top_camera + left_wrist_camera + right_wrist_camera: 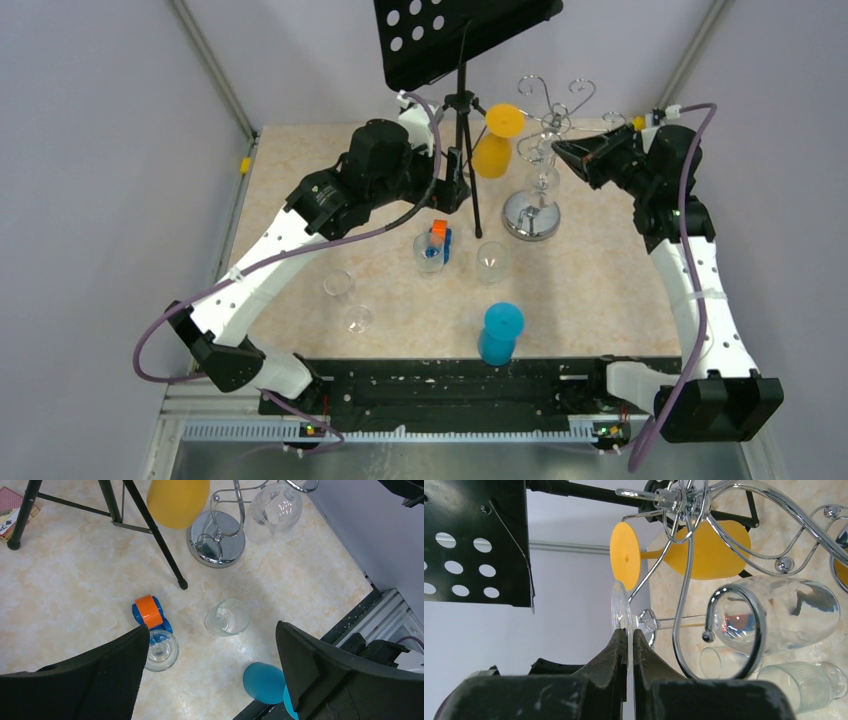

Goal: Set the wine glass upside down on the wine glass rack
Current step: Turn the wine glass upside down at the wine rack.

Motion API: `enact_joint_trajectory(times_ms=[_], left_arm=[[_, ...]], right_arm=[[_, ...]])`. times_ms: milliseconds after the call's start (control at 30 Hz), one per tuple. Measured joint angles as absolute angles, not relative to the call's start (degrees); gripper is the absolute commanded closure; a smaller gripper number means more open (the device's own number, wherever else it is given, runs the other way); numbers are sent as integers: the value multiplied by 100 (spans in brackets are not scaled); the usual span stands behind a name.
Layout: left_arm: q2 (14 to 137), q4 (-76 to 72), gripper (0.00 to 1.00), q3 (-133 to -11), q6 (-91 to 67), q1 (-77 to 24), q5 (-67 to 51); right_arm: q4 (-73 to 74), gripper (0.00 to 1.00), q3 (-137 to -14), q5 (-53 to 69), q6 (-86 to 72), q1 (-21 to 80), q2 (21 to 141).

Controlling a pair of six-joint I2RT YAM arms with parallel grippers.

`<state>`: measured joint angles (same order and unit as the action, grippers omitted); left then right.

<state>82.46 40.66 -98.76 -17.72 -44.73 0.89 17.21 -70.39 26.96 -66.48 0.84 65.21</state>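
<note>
The chrome wine glass rack [531, 215] stands at the back of the table, right of centre; its round base shows in the left wrist view [216, 540] and its curled arms in the right wrist view [684, 580]. A yellow wine glass [492, 150] hangs upside down on it. My right gripper [630, 632] is shut on the foot rim of a clear wine glass [774, 612], held upside down among the hook arms, its stem beside a curled hook. It also shows from above [543, 170]. My left gripper [212, 630] is open and empty, above the table near the tripod.
A black music stand [460, 35] on a tripod stands left of the rack, one leg ending near the middle [183, 585]. Several clear glasses [491, 260] stand on the table, plus a blue-and-orange toy [149, 612] and a blue wine glass [500, 333] at the front edge.
</note>
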Motion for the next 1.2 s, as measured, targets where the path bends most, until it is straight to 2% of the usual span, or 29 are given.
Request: enact_joint_trajectory(times_ms=[567,1200], left_arm=[[8171,4056,1,-9647,-2088,-4473,89],[8038,4029,1,-9618,-2156,-4473,89]], right_arm=[[1267,100,-6530,2403,-7422,84,6364],[1184,100,-6687,2453,-7478,84,6641]])
